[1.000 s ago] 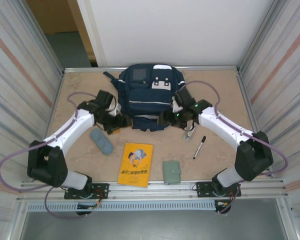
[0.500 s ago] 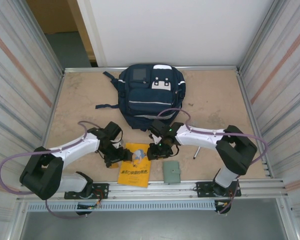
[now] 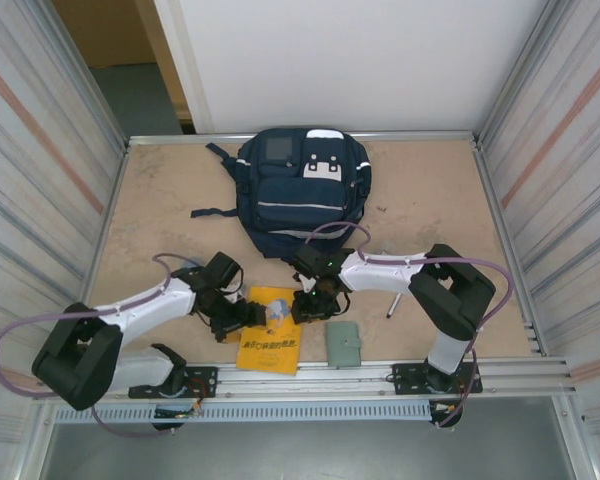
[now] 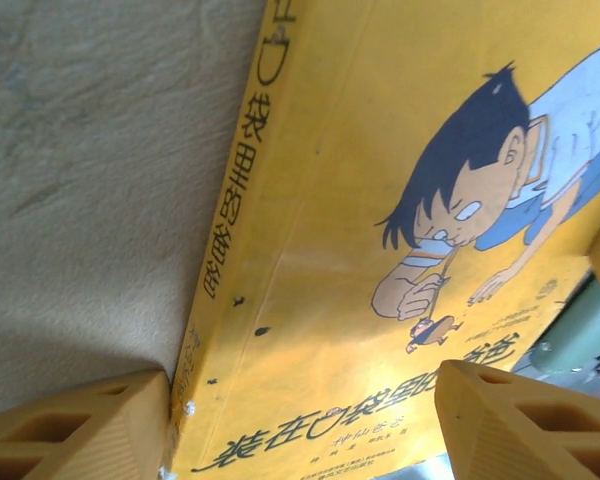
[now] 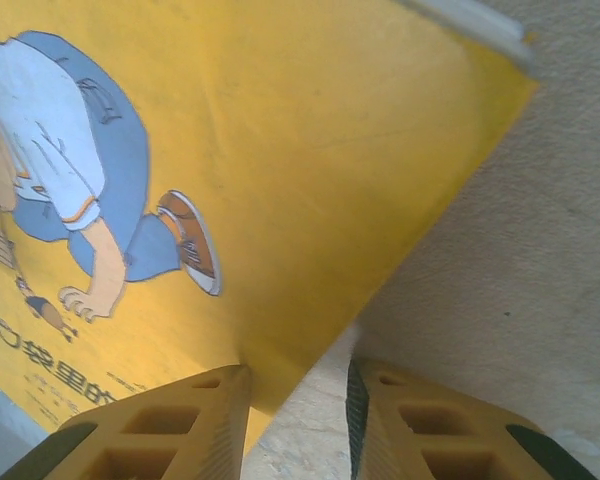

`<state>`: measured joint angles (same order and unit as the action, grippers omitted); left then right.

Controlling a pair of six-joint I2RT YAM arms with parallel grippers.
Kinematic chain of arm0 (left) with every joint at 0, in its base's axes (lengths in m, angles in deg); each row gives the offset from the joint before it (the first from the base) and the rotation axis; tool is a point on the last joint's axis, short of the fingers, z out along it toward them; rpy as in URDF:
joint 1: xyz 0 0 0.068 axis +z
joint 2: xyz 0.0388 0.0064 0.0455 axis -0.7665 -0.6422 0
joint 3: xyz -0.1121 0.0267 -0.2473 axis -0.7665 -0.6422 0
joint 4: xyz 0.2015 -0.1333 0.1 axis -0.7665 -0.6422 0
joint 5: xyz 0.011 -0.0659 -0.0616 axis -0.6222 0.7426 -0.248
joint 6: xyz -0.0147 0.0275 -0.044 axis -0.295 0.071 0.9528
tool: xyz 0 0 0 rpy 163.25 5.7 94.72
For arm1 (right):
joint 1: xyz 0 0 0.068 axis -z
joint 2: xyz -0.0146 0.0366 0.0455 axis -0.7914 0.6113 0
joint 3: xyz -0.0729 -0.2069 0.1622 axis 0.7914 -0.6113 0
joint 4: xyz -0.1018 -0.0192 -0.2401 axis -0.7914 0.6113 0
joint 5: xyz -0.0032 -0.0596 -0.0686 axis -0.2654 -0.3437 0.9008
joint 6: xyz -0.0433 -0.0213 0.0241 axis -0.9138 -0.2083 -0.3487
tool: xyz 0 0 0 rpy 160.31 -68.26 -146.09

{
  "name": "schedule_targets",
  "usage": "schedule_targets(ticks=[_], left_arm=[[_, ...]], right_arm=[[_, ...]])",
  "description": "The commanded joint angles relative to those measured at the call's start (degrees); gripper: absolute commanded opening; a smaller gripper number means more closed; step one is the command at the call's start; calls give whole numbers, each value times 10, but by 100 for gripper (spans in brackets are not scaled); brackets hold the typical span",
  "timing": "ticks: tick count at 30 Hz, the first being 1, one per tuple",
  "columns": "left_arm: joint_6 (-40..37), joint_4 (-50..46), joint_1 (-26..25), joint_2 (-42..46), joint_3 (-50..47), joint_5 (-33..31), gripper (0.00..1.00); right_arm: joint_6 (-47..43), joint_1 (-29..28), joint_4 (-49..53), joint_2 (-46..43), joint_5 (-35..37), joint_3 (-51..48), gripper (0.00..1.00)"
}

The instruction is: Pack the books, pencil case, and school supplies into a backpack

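The yellow book lies flat near the table's front edge, with its cartoon cover up. My left gripper is low at the book's left side and open wide; one finger is at the spine, the other over the cover. My right gripper is at the book's far right edge. Its jaws are narrow but open, with the edge between them and bare table showing in the gap. The navy backpack lies behind. The pencil case is hidden.
A grey-green booklet lies just right of the book. A black marker pokes out from under my right arm. Metal walls enclose the table, and a rail runs along its near edge.
Both arms have come back from the backpack and dropped to the yellow book, one at each side. The right jaws have narrowed around the book's edge; the left jaws stayed wide.
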<state>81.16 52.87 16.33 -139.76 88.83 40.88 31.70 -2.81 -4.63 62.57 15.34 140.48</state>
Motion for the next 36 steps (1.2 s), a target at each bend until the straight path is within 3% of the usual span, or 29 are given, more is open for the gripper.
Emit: schedule_targets(ticks=[1,6,12,14,17,20,22,25,29,34,36], left_arm=[[45,163,-12,23,-28,114,69],[58,173,-12,75,-29,131,65],[80,186,-12,147,-54,93,50],[97,201,-12,164,-71,88,50],[102,158,-12,179,-81,43,49],[101,102,-10,170,-79,-10,41],[101,78,-4,162,-76,-29,31],[99,84,22,161,-66,-6,20],[74,54,51,173,10,20,9],[40,-8,61,161,158,-20,7],[47,4,63,151,202,-30,7]], right_arm=[[10,-13,-21,24,15,1,29],[27,-20,-62,22,9,-16,28],[25,-19,-101,10,-8,-26,27],[26,-16,-109,10,-11,-24,27],[27,-16,-120,8,-11,-23,29],[26,-16,-133,-3,-8,-25,29],[20,-16,-136,-19,5,-29,34],[5,-16,-153,-62,34,-51,40],[-19,-18,-175,-155,99,-87,57],[-48,-32,-130,-270,198,-89,66],[44,-15,-50,-295,225,-56,70]])
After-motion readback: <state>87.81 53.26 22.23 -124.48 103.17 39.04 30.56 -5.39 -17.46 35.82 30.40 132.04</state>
